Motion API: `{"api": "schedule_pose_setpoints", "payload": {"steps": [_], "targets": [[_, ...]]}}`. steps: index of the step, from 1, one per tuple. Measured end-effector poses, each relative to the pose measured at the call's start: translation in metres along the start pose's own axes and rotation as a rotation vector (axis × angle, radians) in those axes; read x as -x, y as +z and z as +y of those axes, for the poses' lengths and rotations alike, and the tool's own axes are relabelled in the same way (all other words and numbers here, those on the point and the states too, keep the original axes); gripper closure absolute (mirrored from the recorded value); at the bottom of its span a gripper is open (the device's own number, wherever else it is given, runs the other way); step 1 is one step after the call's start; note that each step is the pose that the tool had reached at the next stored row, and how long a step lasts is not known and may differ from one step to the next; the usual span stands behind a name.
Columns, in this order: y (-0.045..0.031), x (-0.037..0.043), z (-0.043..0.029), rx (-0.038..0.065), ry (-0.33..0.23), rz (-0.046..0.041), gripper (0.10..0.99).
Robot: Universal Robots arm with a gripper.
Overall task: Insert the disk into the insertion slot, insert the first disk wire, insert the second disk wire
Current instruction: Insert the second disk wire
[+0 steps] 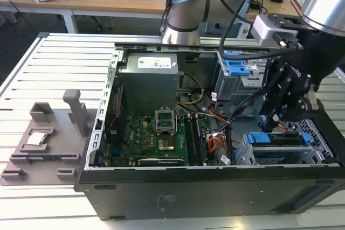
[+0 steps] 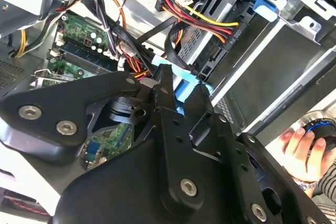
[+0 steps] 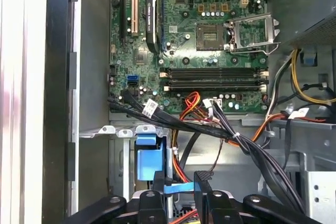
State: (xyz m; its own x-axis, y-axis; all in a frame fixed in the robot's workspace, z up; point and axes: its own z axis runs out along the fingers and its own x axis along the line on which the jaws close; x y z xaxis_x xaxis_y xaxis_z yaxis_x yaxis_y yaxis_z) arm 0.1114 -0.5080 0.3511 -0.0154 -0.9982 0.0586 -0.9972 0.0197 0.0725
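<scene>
While poised by the insertion slot (image 1: 245,155) with the disk (image 1: 283,143) seated inside, holds the tool (image 3: 180,177) part open around a flat blue wire connector (image 3: 178,188).

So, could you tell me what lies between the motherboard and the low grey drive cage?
A bundle of black, orange and red cables, in the exterior view.

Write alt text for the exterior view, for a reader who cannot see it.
The robot's black claw hangs inside an open computer case, above the blue-framed disk lying in the insertion slot at the exterior view's right. A green motherboard fills the case's middle, and the case lies on a white slatted table.
</scene>
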Motion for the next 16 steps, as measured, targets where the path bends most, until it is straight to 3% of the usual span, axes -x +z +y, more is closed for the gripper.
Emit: {"api": "schedule_pose_setpoints", "payload": {"steps": [7,16], "targets": [[0.008,0.0005,-0.002,0.0,-0.002,0.0106,0.725],[0.0122,0.0008,-0.0051,0.0,-0.002,0.012,0.725]]}}
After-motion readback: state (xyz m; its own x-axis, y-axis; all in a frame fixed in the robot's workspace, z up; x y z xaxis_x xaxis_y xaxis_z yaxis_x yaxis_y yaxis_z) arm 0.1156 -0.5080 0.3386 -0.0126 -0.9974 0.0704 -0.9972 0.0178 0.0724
